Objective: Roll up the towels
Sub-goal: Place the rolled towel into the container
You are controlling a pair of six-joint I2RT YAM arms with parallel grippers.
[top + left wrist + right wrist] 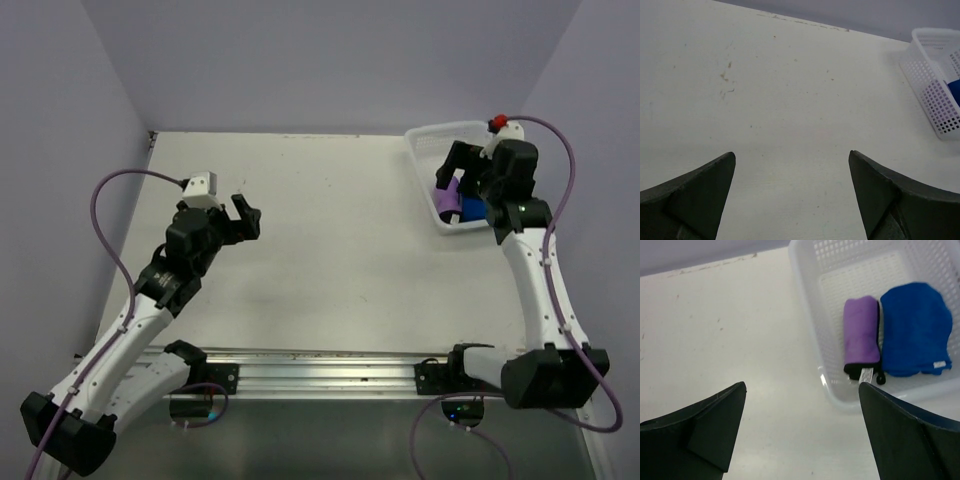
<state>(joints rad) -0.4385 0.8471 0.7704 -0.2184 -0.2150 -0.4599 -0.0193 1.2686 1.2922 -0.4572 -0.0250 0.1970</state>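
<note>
Basket (425,150): from above, we see its middle hidden beneath the right gripper (468,175). Purple towel (449,199), blue towel (473,211): each partly covered by that gripper. Right of the left gripper (791,153): basket cut by the picture's edge, blue towel a mere sliver. Tag (867,374) beyond the right gripper: we cannot read its print.

One purple towel (861,330), one blue towel (914,327), one basket (840,260).
</note>
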